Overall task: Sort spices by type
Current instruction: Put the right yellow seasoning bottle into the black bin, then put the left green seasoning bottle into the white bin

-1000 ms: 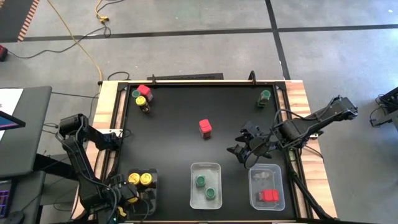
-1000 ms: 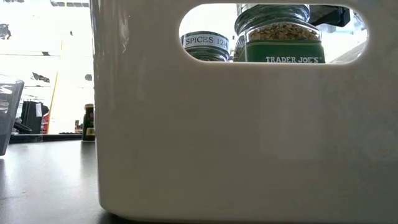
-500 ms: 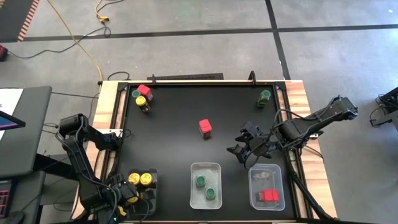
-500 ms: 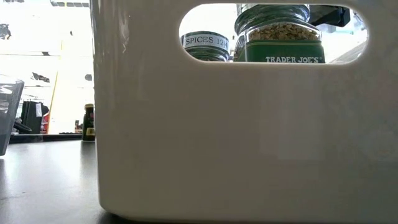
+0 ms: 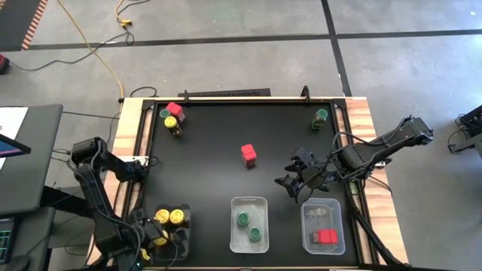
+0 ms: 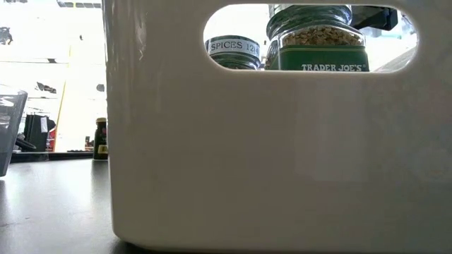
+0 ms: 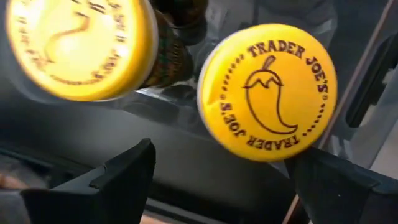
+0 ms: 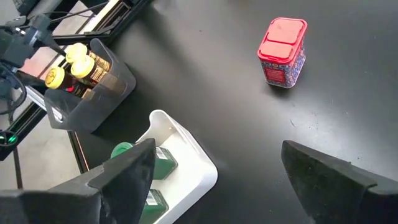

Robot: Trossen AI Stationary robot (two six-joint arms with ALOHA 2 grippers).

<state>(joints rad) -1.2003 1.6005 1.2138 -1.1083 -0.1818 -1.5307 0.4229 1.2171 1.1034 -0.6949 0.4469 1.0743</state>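
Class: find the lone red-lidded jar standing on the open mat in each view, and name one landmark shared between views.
High: red jar, mat centre.
Low: not in view.
Left wrist: not in view.
Right wrist: red jar, upper right, beyond the right tool.
Landmark: white tray with green jars.

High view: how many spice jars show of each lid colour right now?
Yellow lids: 4
Green lids: 4
Red lids: 3 clear; the red in the right tray may be two
Total: 11, perhaps 12
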